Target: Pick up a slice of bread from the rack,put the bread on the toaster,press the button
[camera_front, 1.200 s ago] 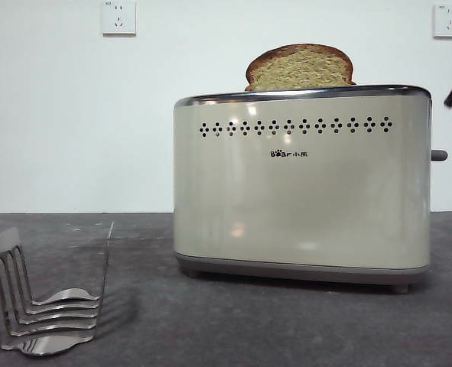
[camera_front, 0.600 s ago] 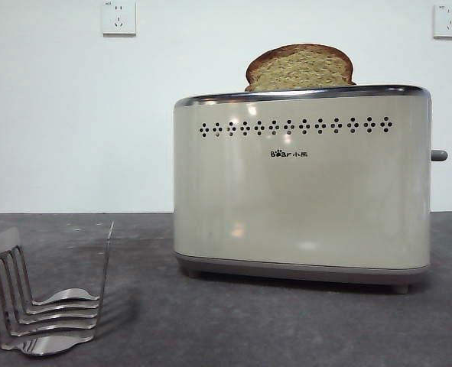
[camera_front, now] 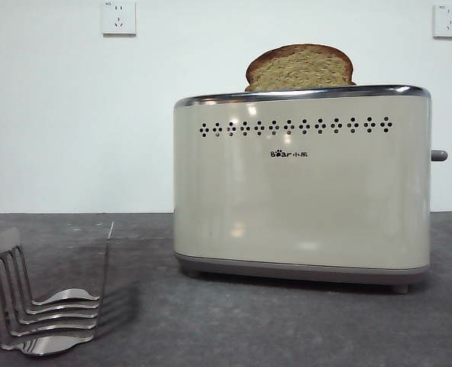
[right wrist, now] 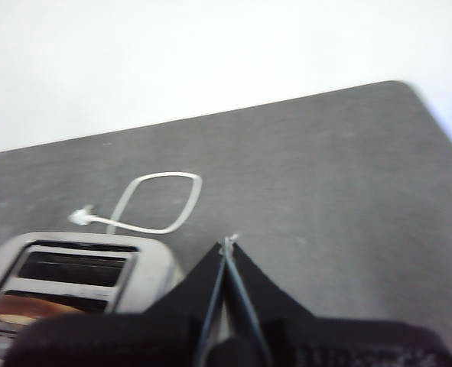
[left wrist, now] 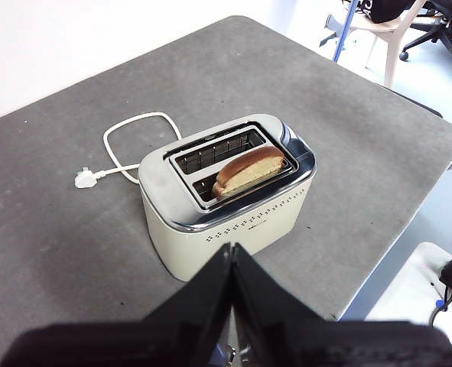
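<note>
The slice of bread (camera_front: pixel 300 67) sits in the toaster (camera_front: pixel 302 183), its rounded top and dark crust standing proud of the chrome rim; from the left wrist view it lies in the slot nearer the dotted side, the other slot bare; so the pick and the placing look done. The rack (camera_front: pixel 42 306) stands low at the near corner of the table, well apart from the toaster, and no slice shows between its prongs in the front view.

What's left, by my reading, is the press; the button (camera_front: pixel 439 155) juts from the toaster's narrow end, high up its travel as far as I can judge, with the bread riding tall, so I'd call the lever not yet pushed down.

Now the arms; the left gripper (left wrist: pixel 232 252) hangs high above the near side of the toaster, jaws pressed together to a single seam, nothing between them; the right gripper (right wrist: pixel 226 246) is also up and clear, beside the toaster's end, jaws closed tip to tip and empty, though that picture is blurred. Neither arm shows in the front view at all.

The white power cord (left wrist: pixel 138 141) lies looped on the grey table (left wrist: pixel 348 130) behind the toaster, its plug loose on the surface; the wall sockets (camera_front: pixel 118 17) carry no plug.
</note>
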### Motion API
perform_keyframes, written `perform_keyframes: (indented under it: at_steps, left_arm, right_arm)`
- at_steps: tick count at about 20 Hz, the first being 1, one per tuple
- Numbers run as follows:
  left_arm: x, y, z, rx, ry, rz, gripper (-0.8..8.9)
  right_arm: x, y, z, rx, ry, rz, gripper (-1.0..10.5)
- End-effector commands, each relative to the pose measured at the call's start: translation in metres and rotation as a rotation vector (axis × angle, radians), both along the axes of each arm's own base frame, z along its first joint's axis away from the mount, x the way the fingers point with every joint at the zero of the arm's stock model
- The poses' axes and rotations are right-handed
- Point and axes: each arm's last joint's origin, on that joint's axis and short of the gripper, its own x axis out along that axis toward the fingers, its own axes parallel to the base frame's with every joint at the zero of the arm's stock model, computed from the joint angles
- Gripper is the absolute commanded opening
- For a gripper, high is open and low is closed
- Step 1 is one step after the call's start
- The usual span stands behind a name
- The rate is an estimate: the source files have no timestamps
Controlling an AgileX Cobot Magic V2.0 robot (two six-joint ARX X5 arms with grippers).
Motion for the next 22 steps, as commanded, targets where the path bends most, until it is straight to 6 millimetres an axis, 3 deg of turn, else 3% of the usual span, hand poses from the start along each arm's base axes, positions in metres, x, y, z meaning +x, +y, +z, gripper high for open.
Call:
perform_keyframes:
  at_steps: [1,6,11,19,22]
  left_arm:
    - [0.000,0.000,0.000,-0.006,0.002,0.003,-0.03]
    - [0.005,-0.005,-0.002,0.008,0.015,0.004,-0.03]
    - [0.018,-0.018,-0.006,0.039,0.046,0.003,-0.03]
    - [0.049,-0.050,-0.019,0.120,0.125,0.004,-0.03]
    - [0.056,-0.053,-0.022,0.135,0.136,0.025,-0.03]
  right_arm:
    - [-0.006,-0.001,0.002,-0.033,0.042,-0.057,0.0]
    - [-0.013,-0.002,-0.004,-0.055,0.164,-0.128,0.0]
    - [-0.003,-0.004,-0.006,-0.053,0.191,-0.128,0.0]
    - [0.035,-0.010,-0.013,-0.042,0.296,-0.123,0.0]
    - [0.054,-0.014,-0.019,-0.036,0.350,-0.121,0.0]
